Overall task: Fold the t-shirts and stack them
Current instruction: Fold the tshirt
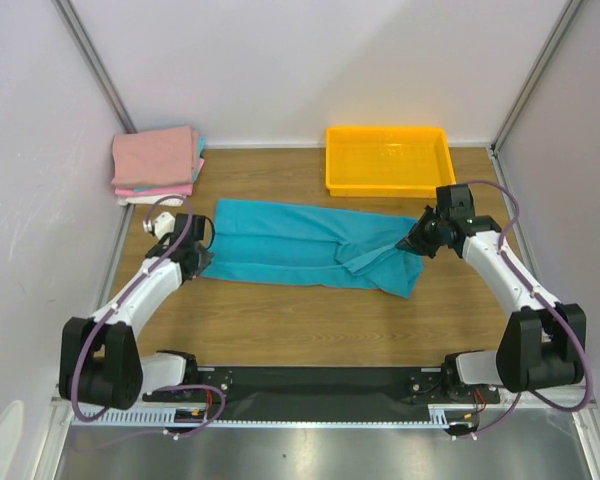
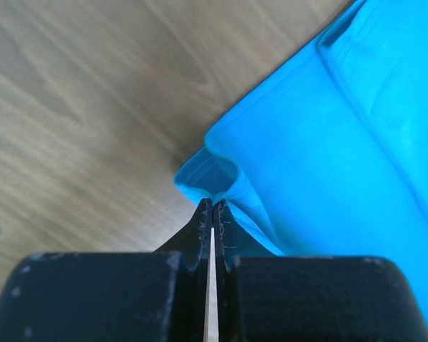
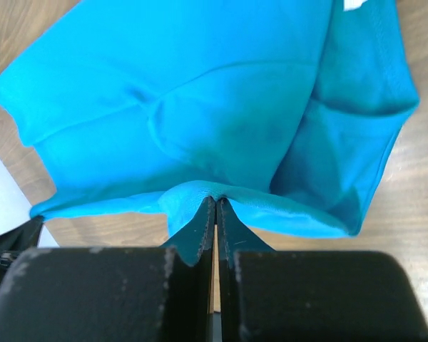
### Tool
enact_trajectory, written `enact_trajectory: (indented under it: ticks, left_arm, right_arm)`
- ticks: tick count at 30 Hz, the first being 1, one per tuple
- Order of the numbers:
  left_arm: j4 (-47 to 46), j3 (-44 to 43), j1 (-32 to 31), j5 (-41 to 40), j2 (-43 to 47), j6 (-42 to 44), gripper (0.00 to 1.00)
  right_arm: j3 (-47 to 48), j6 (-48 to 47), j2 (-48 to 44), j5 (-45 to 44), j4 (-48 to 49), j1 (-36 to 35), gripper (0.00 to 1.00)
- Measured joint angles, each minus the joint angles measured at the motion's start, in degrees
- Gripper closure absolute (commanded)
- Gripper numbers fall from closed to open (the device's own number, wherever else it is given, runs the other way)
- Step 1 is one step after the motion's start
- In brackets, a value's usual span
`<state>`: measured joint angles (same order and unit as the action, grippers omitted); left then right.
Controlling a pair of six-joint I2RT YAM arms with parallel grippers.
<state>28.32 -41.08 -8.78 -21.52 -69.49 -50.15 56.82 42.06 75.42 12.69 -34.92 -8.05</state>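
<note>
The left hand (image 1: 202, 244) and the right hand (image 1: 413, 243) each pinch an end of the teal t-shirt (image 1: 300, 245), which lies spread across the middle of the table (image 1: 280, 320). Lifting both ends together, cloth taut, should give a clean fold. The folded pink shirts (image 1: 158, 160) sit at the far-left corner; the yellow tray (image 1: 380, 187) at the far edge looks empty.

A wooden desk (image 1: 310, 320) carries a teal tee (image 1: 300, 245) spread across its middle, a folded stack (image 1: 158, 160) at its far left corner and a yellow tray (image 1: 388, 187) at far right.

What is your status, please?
Left gripper, right gripper shut on teal t-shirt's ends. It lies stretched on table. Tray, folded stack apart behind.
</note>
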Motion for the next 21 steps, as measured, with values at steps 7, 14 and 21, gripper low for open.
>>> enact_trajectory:
  ticks: [7,14,21]
  left_arm:
    - [-3.0,-6.4,-0.5,-2.4,-7.6,0.2,1.0]
    - [-5.4,-11.8,-1.4,-4.1,-14.3,0.2,1.0]
    - [-5.8,-15.0,-1.5,-5.4,-18.8,0.2,1.0]
  right_arm:
    - [0.8,-1.6,5.9,1.3,3.5,1.1,1.0]
    - [5.4,-3.9,12.2,2.2,5.4,2.3,1.0]
    - [12.5,-6.6,18.9,3.0,6.5,2.8,1.0]
